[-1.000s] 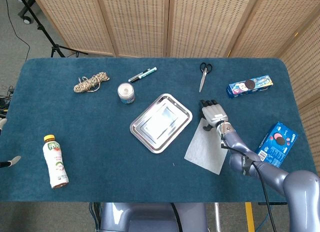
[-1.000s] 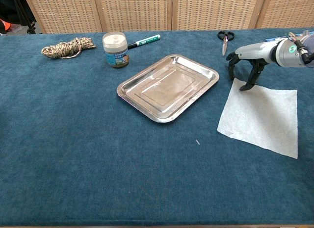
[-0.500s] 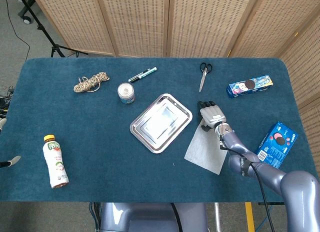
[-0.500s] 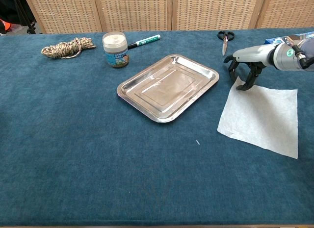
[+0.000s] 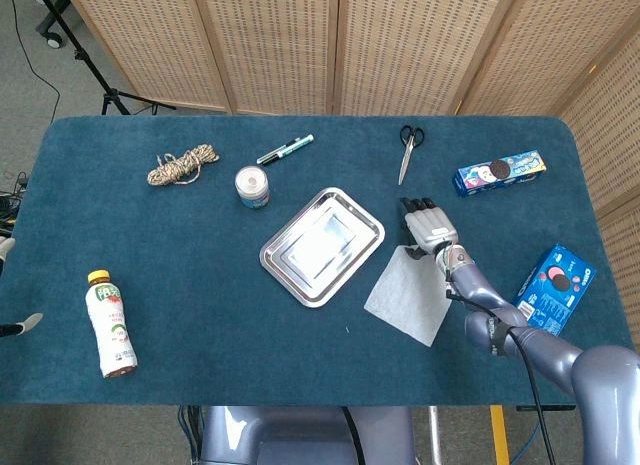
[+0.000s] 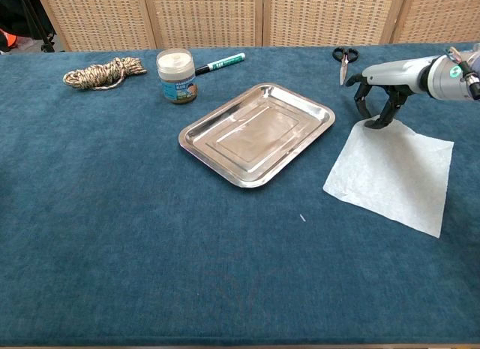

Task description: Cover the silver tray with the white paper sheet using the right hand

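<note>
The right hand (image 6: 379,109) is pinching the far corner of the white paper sheet (image 6: 390,171) with its fingertips, and that corner is lifting off the counter (image 6: 112,214) a little. The sheet is sliding closer to the silver tray (image 6: 257,133) than it was a moment ago, but it is lying beside the tray and not on it yet, so the tray is not covered. The hand is probably starting to drag the paper over, and most of the job is waiting to be done.
</note>
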### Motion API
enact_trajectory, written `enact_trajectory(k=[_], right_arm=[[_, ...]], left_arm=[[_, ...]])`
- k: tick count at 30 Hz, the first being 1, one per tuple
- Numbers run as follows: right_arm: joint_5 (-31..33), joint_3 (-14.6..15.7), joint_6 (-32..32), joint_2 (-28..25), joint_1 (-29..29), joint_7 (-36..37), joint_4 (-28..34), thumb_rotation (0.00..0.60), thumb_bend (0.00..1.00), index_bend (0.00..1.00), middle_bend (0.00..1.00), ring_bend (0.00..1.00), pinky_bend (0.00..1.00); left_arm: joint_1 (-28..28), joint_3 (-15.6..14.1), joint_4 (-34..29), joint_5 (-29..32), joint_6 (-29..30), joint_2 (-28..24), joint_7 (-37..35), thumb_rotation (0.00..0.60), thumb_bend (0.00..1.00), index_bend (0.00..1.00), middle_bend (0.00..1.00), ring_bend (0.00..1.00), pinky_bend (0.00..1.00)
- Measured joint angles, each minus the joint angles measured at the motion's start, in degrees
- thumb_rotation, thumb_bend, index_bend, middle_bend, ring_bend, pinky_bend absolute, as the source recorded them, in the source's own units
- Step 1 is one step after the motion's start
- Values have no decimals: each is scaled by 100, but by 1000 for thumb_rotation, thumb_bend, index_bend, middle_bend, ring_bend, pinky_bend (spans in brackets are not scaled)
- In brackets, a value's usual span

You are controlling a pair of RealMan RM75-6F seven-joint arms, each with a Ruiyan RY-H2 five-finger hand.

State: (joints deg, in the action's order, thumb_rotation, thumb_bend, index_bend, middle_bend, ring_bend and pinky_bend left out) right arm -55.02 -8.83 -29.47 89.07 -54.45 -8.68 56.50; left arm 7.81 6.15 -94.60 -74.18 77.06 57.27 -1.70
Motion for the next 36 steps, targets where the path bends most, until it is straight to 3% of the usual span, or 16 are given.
enact_trajectory(k=[12, 20, 28, 36], right_arm=[[-210, -336, -429, -697, 30, 183, 1323, 600, 549, 655, 0, 0, 0], [432, -638, -648, -811, -246, -66, 1829, 600, 569, 655, 0, 0, 0], [1663, -711, -918, -269, -813, -858, 1491, 600, 620, 655, 0, 0, 0], [3115, -1054, -1196, 955, -1475, -1348, 111, 600, 672, 656, 0, 0, 0]], left_arm=[[-34, -36, -15, -132, 71, -46, -128, 600, 0, 0, 0, 0, 0], [-51, -64, -10, -214, 91, -80, -226, 600, 0, 0, 0, 0, 0], [-66, -65, 33, -233, 83, -128, -406, 600, 0, 0, 0, 0, 0], [22, -71, 145, -170, -195, -171, -613, 600, 0, 0, 0, 0, 0]])
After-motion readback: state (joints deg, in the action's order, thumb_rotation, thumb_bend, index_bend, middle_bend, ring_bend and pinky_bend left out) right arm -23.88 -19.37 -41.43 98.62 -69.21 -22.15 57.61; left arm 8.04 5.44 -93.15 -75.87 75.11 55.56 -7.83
